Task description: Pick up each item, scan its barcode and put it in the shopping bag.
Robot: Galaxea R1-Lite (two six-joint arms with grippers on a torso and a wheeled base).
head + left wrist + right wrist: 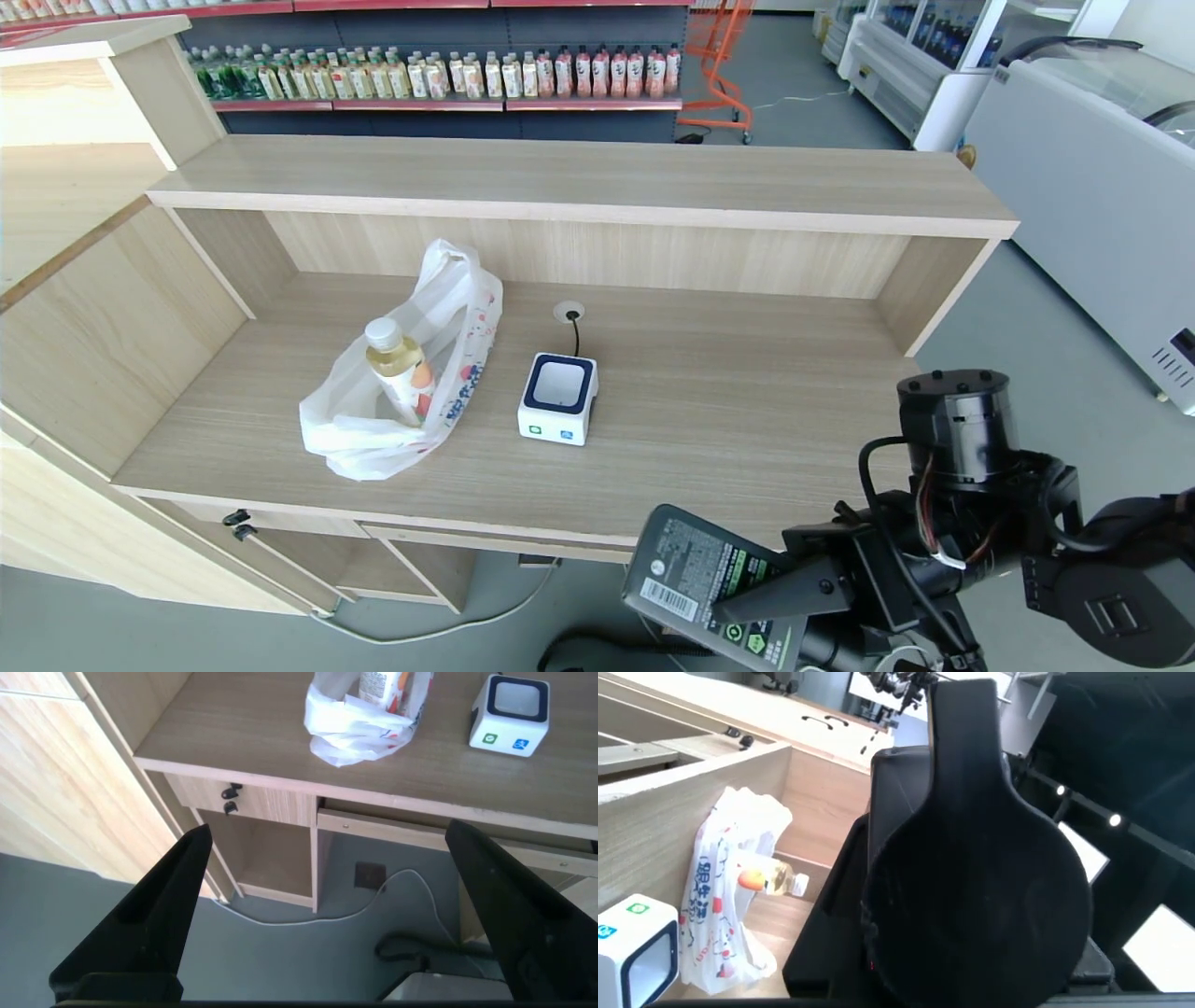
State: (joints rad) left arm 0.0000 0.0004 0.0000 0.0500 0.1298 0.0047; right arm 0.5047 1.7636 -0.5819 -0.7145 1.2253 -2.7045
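Before the table's near edge, left claw (329,835): fingers wide apart, nothing between them.
Bag (373,439): white, on the left part of the table (747,392), with an upright bottle (397,369) inside.
Scanner (558,397): just right of the bag, not touching it.
Pack (695,569): dark, barcode label facing up, off the table, before its near edge, right of the scanner.
Right claw (747,602): clamped on the pack's right end.
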